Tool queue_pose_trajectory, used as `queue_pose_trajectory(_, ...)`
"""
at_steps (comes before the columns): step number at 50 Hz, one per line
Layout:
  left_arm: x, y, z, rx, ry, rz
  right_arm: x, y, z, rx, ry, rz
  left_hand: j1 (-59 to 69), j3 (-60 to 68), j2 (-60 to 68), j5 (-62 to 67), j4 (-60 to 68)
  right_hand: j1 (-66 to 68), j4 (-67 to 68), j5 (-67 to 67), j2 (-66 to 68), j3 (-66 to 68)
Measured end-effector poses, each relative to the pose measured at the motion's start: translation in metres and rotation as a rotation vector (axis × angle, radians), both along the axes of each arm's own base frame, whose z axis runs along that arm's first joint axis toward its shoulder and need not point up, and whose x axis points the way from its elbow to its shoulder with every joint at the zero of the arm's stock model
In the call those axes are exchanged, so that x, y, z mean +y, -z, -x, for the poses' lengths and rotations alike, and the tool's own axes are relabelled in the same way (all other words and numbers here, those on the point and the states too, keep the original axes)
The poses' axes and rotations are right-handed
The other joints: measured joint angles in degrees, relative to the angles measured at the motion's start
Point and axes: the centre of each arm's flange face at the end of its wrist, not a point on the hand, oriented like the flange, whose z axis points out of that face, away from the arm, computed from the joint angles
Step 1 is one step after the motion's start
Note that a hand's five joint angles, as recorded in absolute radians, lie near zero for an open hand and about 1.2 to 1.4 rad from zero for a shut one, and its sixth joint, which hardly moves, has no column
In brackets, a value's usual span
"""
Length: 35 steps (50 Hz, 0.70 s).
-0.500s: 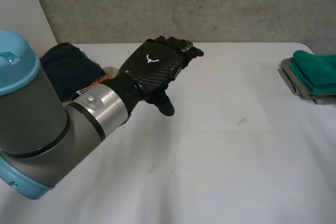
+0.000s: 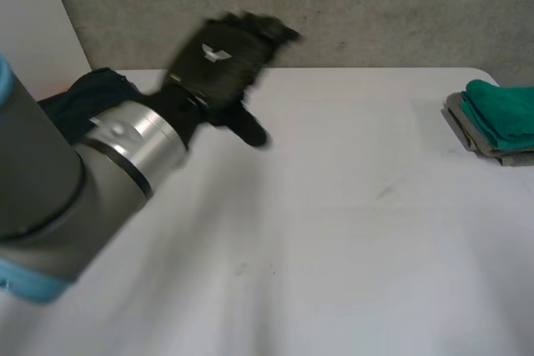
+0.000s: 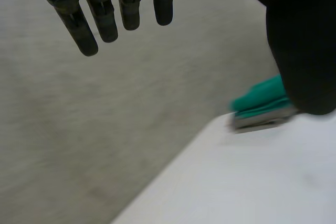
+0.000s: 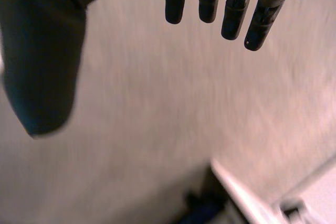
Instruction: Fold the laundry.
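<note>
A folded green and grey stack [image 2: 498, 127] lies on the table [image 2: 350, 248], a dark heap [image 2: 86, 93] seems still unfolded, and the left hand [image 2: 219, 64] and right hand [image 4: 44, 56] hold nothing, fingers straight.

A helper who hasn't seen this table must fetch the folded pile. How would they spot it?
On the white table, look to the edge on the robot's right. There lies a flat stack, a teal cloth on a grey cloth. Its neat layers and teal colour set it apart from the dark crumpled heap at the opposite side.
</note>
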Motion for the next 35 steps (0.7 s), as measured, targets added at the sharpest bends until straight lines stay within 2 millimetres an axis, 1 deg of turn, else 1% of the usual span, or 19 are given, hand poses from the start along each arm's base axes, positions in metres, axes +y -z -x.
queue_pose_trajectory(1, -0.009, -0.002, -0.006, 0.008, -0.043, 0.011, 0.002, -0.006, -0.014, -0.006, -0.043, 0.030, 0.00, 0.00, 0.00, 0.00, 0.00, 0.00, 0.00, 0.00, 0.00, 0.00)
queue_pose_trajectory(3, -0.036, -0.006, -0.024, 0.026, -0.172, 0.043, 0.012, -0.021, -0.060, -0.022, -0.192, 0.105, 0.00, 0.00, 0.00, 0.00, 0.00, 0.00, 0.00, 0.00, 0.00, 0.00)
queue_pose_trajectory(4, -0.044, -0.007, -0.030, 0.028, -0.208, 0.052, 0.014, -0.023, -0.069, -0.024, -0.224, 0.118, 0.00, 0.00, 0.00, 0.00, 0.00, 0.00, 0.00, 0.00, 0.00, 0.00)
queue_pose_trajectory(5, -0.057, -0.007, -0.040, 0.027, -0.264, 0.065, 0.022, -0.025, -0.095, -0.027, -0.317, 0.142, 0.00, 0.00, 0.00, 0.00, 0.00, 0.00, 0.00, 0.00, 0.00, 0.00)
queue_pose_trajectory(6, -0.064, -0.007, -0.046, 0.024, -0.293, 0.070, 0.026, -0.025, -0.106, -0.027, -0.359, 0.149, 0.00, 0.00, 0.00, 0.00, 0.00, 0.00, 0.00, 0.00, 0.00, 0.00)
queue_pose_trajectory(7, -0.077, -0.005, -0.057, 0.015, -0.346, 0.080, 0.034, -0.023, -0.129, -0.026, -0.443, 0.160, 0.00, 0.00, 0.00, 0.00, 0.00, 0.00, 0.00, -0.05, 0.00, 0.00)
queue_pose_trajectory(10, -0.116, 0.009, -0.089, -0.052, -0.485, 0.096, 0.063, -0.005, -0.190, -0.019, -0.678, 0.151, 0.00, 0.00, 0.00, 0.00, 0.00, 0.00, 0.00, -0.13, 0.00, -0.12)
queue_pose_trajectory(12, -0.136, 0.021, -0.105, -0.106, -0.541, 0.096, 0.078, 0.008, -0.216, -0.021, -0.775, 0.125, 0.00, 0.00, 0.00, 0.00, 0.00, 0.00, 0.00, -0.13, 0.00, -0.13)
queue_pose_trajectory(13, -0.153, 0.035, -0.119, -0.162, -0.586, 0.090, 0.085, 0.014, -0.227, -0.022, -0.816, 0.110, 0.00, 0.00, 0.00, 0.00, 0.00, 0.00, 0.00, -0.13, 0.00, -0.13)
queue_pose_trajectory(14, -0.162, 0.042, -0.126, -0.192, -0.604, 0.085, 0.097, 0.026, -0.244, -0.026, -0.880, 0.079, 0.00, 0.00, 0.00, 0.00, 0.00, 0.00, 0.00, -0.13, 0.00, -0.13)
queue_pose_trajectory(17, -0.187, 0.074, -0.145, -0.293, -0.638, 0.055, 0.119, 0.051, -0.270, -0.036, -0.970, -0.003, 0.00, 0.00, 0.00, 0.00, 0.00, 0.00, 0.00, -0.13, 0.00, -0.13)
queue_pose_trajectory(23, -0.219, 0.126, -0.165, -0.393, -0.605, -0.003, 0.137, 0.095, -0.289, -0.014, -1.011, -0.183, 4.20, 2.99, 3.46, 2.90, 3.80, 0.00, 0.00, -0.13, 0.00, -0.13)
queue_pose_trajectory(25, -0.223, 0.133, -0.167, -0.398, -0.597, -0.012, 0.138, 0.101, -0.290, 0.001, -1.005, -0.209, 9.51, 7.54, 8.12, 7.44, 8.48, 0.00, 0.00, -0.13, 0.00, -0.13)
queue_pose_trajectory(26, -0.228, 0.142, -0.169, -0.401, -0.585, -0.021, 0.138, 0.104, -0.289, 0.011, -1.000, -0.223, 21.73, 19.18, 19.86, 18.16, 19.43, 0.00, 0.00, -0.13, 0.00, -0.13)
queue_pose_trajectory(27, -0.229, 0.143, -0.169, -0.401, -0.582, -0.022, 0.138, 0.110, -0.288, 0.036, -0.984, -0.248, 24.69, 21.35, 22.04, 20.75, 22.20, 0.00, 0.00, -0.13, 0.00, -0.13)
queue_pose_trajectory(30, -0.234, 0.146, -0.166, -0.392, -0.569, -0.015, 0.135, 0.115, -0.285, 0.082, -0.948, -0.270, 43.60, 43.58, 44.36, 41.57, 44.49, 0.00, 0.00, -0.13, 0.00, -0.13)
queue_pose_trajectory(31, -0.234, 0.146, -0.166, -0.392, -0.569, -0.015, 0.135, 0.115, -0.285, 0.082, -0.948, -0.270, 43.60, 43.58, 44.36, 41.57, 44.49, 0.00, 0.00, -0.13, 0.00, -0.13)
queue_pose_trajectory(33, -0.235, 0.142, -0.159, -0.377, -0.557, 0.003, 0.134, 0.116, -0.282, 0.105, -0.921, -0.277, 50.87, 54.64, 56.05, 53.19, 56.09, 0.00, 0.00, -0.13, 0.00, -0.13)
queue_pose_trajectory(35, -0.235, 0.136, -0.151, -0.359, -0.545, 0.027, 0.133, 0.116, -0.280, 0.116, -0.903, -0.278, 50.87, 54.64, 56.05, 53.19, 56.09, 0.00, -0.02, -0.13, 0.00, -0.13)
